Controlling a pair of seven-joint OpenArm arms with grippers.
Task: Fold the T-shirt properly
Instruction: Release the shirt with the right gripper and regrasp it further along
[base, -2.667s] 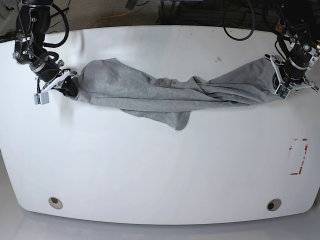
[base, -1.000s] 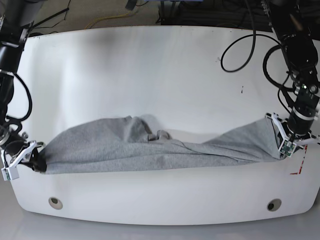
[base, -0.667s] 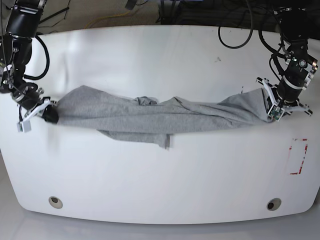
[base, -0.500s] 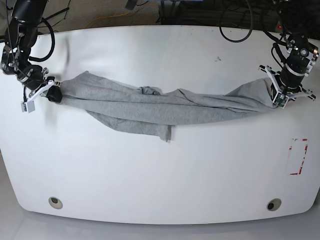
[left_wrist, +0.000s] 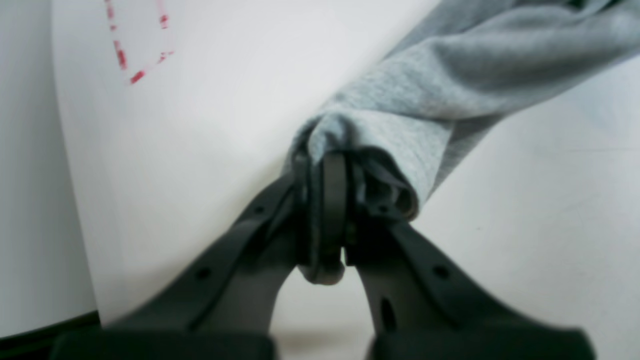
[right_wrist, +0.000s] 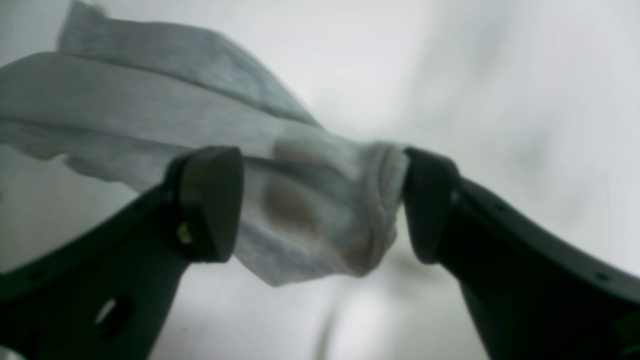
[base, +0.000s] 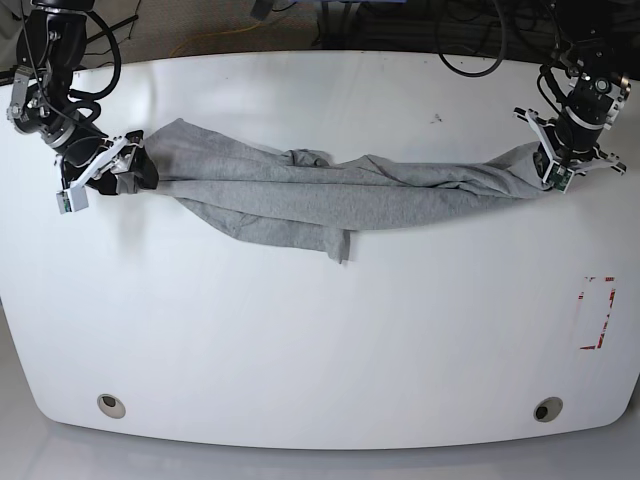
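The grey T-shirt (base: 330, 190) lies stretched in a rumpled band across the far half of the white table (base: 320, 330), a flap hanging toward the front near its middle. My left gripper (base: 552, 165) at the right end is shut on a bunched corner of the T-shirt (left_wrist: 400, 100); the left wrist view has the cloth pinched between the left gripper's (left_wrist: 330, 200) fingers. My right gripper (base: 135, 170) is at the left end. In the right wrist view the right gripper (right_wrist: 320, 200) has its jaws wide apart, and the T-shirt's (right_wrist: 150, 115) end sits loose between them.
A red dashed rectangle (base: 598, 313) is marked on the table near its right edge, also visible as the red dashed mark (left_wrist: 135, 45) in the left wrist view. Two round holes (base: 111, 405) (base: 547, 409) sit near the front edge. Cables run behind the table's far edge.
Both arms have swung the T-shirt toward the front of the table and back to the far half. The right gripper's jaws have come apart from the cloth's end.
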